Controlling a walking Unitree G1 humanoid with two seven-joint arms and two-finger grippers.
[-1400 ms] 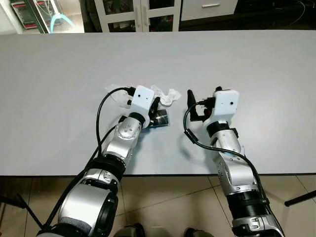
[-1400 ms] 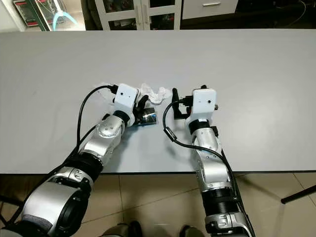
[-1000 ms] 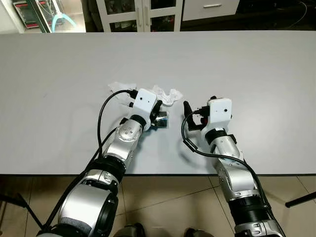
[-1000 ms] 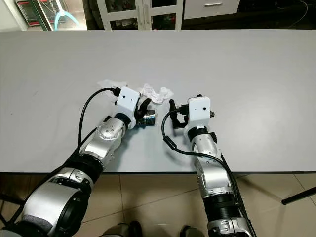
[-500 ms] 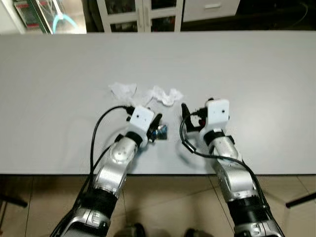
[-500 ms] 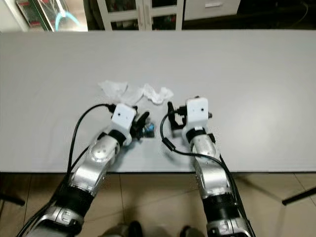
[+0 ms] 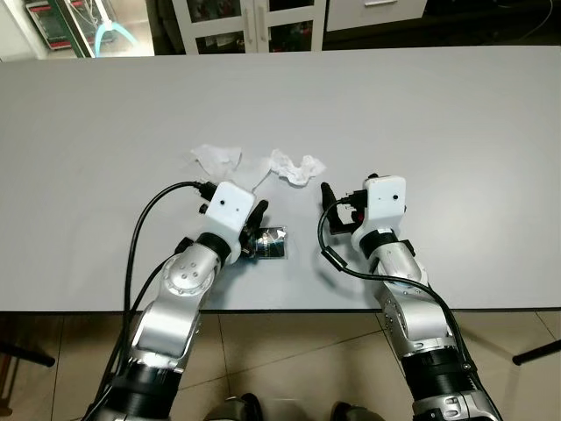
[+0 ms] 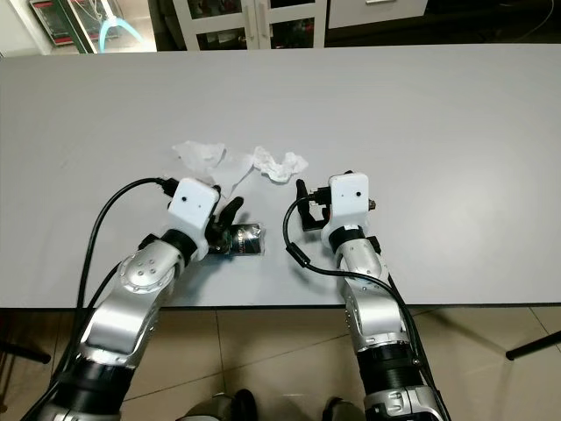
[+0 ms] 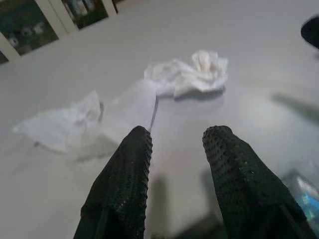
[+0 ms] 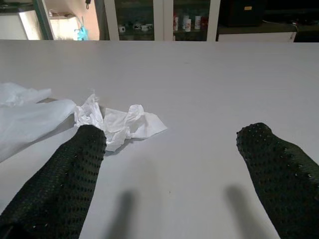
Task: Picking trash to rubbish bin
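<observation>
A small dark, shiny piece of trash (image 7: 273,244), like a crushed can, lies near the table's front edge. My left gripper (image 7: 257,226) sits right beside it. In the left wrist view its fingers (image 9: 130,164) stand apart with nothing between them, and the shiny trash (image 9: 299,191) lies just outside one finger. Two crumpled white tissues lie farther back: one (image 7: 216,158) on the left, one (image 7: 295,167) toward the middle. My right gripper (image 7: 349,197) rests low over the table, open wide, and points to the right of the middle tissue (image 10: 119,122), a short way short of it.
The grey table (image 7: 456,132) stretches wide, bare to the right and at the back. Its front edge (image 7: 307,309) runs just below both forearms. Cabinets with glass doors (image 7: 254,13) stand beyond the far edge.
My left arm has drawn back toward the table's front edge, and the shiny trash came with it, away from the tissues. The right arm has also pulled back a little.
</observation>
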